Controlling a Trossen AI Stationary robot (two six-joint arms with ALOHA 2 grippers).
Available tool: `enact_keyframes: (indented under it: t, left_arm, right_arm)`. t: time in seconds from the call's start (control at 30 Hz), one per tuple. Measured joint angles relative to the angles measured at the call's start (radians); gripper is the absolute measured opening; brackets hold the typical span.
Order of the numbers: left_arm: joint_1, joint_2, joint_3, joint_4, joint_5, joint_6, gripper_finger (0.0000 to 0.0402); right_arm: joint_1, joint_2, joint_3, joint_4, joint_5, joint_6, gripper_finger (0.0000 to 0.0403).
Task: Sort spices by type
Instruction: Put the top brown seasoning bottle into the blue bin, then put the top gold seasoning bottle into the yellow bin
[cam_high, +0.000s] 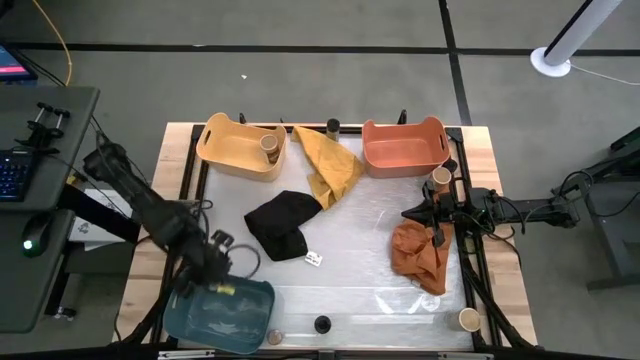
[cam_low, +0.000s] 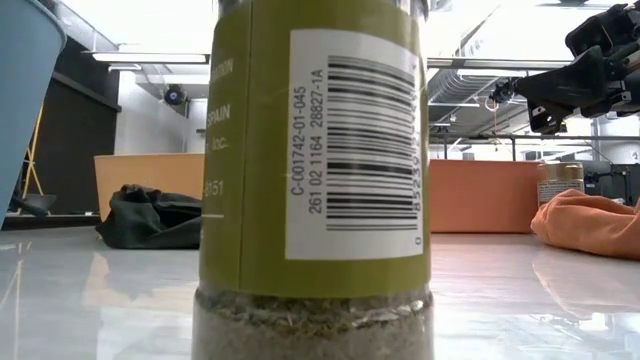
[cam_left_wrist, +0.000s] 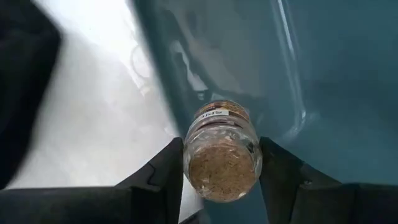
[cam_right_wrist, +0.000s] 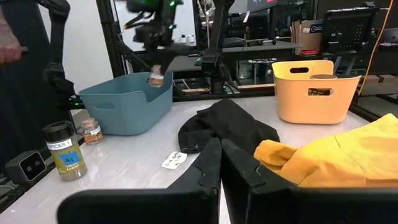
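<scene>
Glossy white covers the surface (cam_high: 350, 300), which sits in a pale wooden frame on a grey floor. Near the front left corner stands a blue bin (cam_high: 220, 315); a yellow bin (cam_high: 238, 146) and an orange bin (cam_high: 403, 147) stand along the back edge. A yellow cloth (cam_high: 330, 165) lies between those two, a black cloth (cam_high: 283, 223) lies near the middle, and an orange cloth (cam_high: 420, 255) is bunched on the right.

The left gripper (cam_left_wrist: 221, 174) hangs over the blue bin's rim, its jaws clamped on a small clear jar (cam_left_wrist: 222, 152) filled with tan-brown powder and wearing a white label strip near its top.

Other jars are scattered about. One with a tan top (cam_high: 269, 142) stands in the yellow bin, a dark-topped one (cam_high: 332, 126) stands at the back edge, and another tan-topped one (cam_high: 441, 178) is just beside the orange bin. A black-topped jar (cam_high: 322, 324) with an olive-green barcode label and greyish-green contents stands at the front edge, a short jar (cam_high: 275, 338) is beside the blue bin, and a tan-topped one (cam_high: 468, 319) stands at the front right.

The right gripper (cam_high: 412, 213) hovers above the orange cloth, its jaws pressed together on nothing.
</scene>
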Motion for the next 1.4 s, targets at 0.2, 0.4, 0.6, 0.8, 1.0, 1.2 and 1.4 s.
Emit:
enact_keyframes:
  t: [0.2, 0.4, 0.6, 0.8, 1.0, 1.2, 1.4]
  left_arm:
    - [-0.097, 0.14, -0.023, 0.062, -0.011, -0.123, 0.0132]
    - [-0.12, 0.274, -0.023, 0.057, -0.015, -0.221, 0.0133]
    - [-0.137, 0.344, -0.023, 0.055, 0.003, -0.28, 0.0145]
    - [-0.139, 0.362, -0.023, 0.027, 0.0, -0.262, 0.0169]
    - [-0.138, 0.361, -0.023, -0.061, -0.002, -0.303, 0.0193]
    - [-0.138, 0.361, -0.023, -0.064, 0.016, -0.347, 0.0222]
    - [-0.131, 0.352, -0.011, -0.099, 0.036, -0.337, 0.0252]
  right_arm:
    - [0.0, 0.0, 0.0, 0.0, 0.0, 0.0, 0.0]
    - [0.0, 0.0, 0.0, 0.0, 0.0, 0.0, 0.0]
    - [0.0, 0.0, 0.0, 0.0, 0.0, 0.0, 0.0]
    - [0.0, 0.0, 0.0, 0.0, 0.0, 0.0, 0.0]
    - [0.0, 0.0, 0.0, 0.0, 0.0, 0.0, 0.0]
    - [0.0, 0.0, 0.0, 0.0, 0.0, 0.0, 0.0]
    - [0.0, 0.0, 0.0, 0.0, 0.0, 0.0, 0.0]
